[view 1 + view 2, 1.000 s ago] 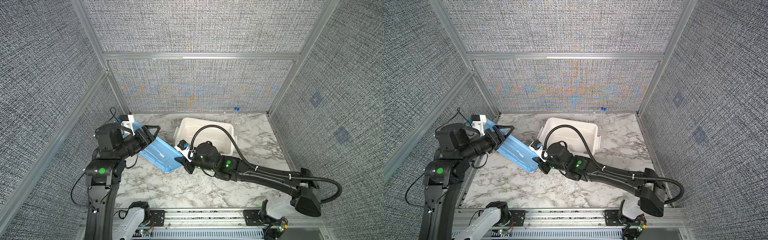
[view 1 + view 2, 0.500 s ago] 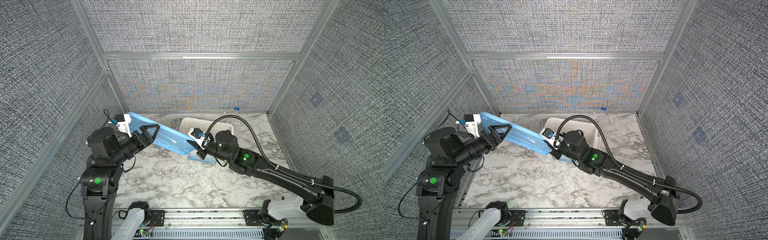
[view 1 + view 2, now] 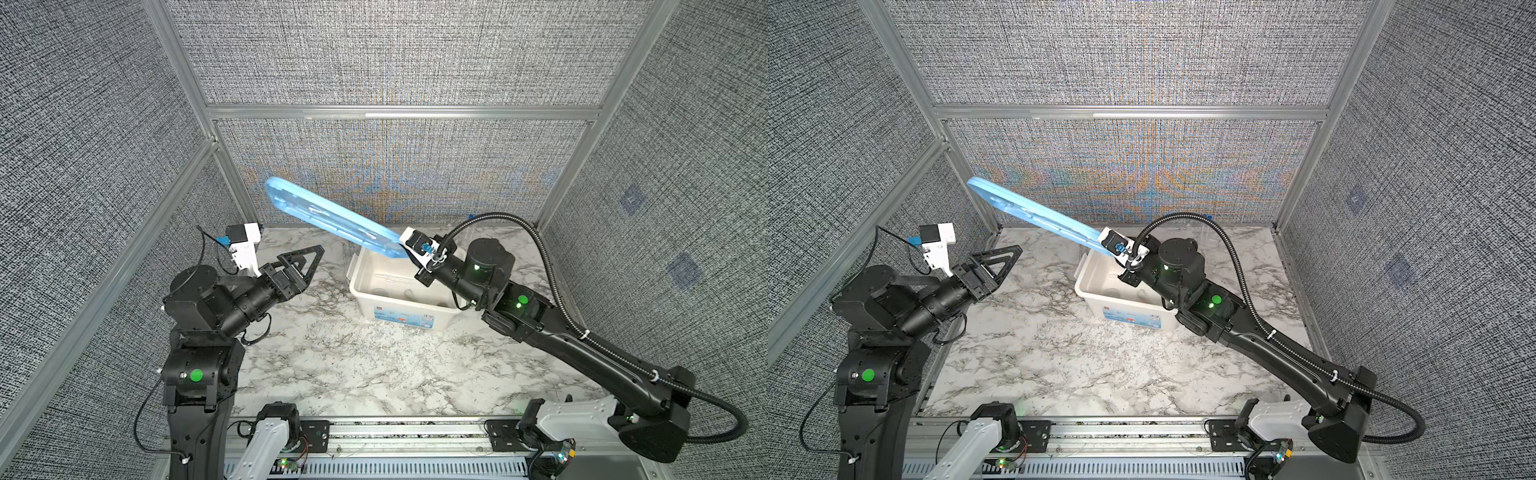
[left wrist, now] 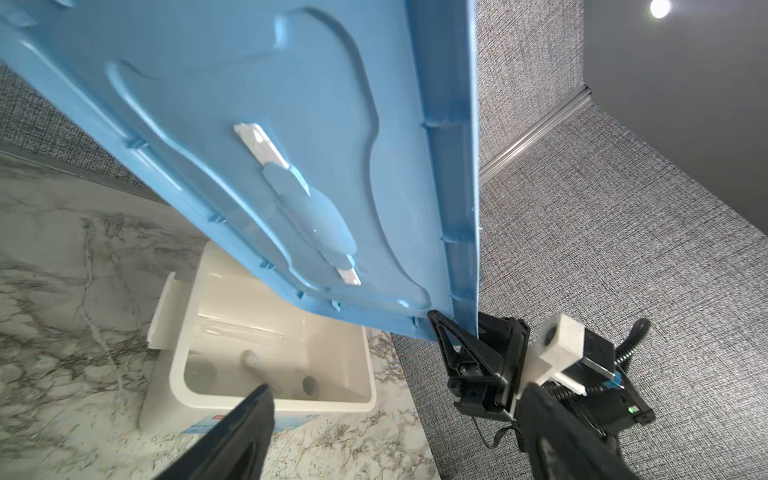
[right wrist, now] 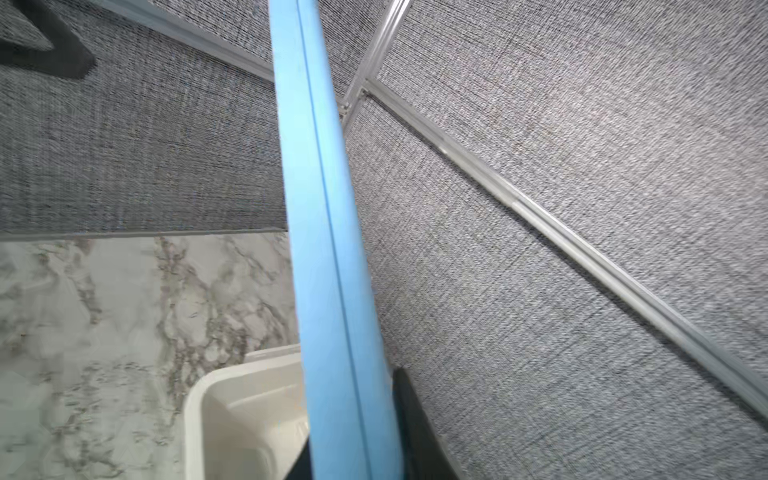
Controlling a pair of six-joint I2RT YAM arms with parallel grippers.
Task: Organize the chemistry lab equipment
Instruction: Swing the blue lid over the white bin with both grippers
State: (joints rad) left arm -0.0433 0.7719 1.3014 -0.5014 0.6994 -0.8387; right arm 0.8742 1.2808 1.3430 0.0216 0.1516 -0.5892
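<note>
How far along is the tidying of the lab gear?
Done: nothing yet, the white tub looks empty. In hand: the right tool holds the blue lid tilted in the air; the left tool is open, empty. Left: lid not on, blue-capped tube at the back.

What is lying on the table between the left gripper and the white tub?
Nothing: in both top views only bare marble table shows between the left gripper and the white tub.
</note>
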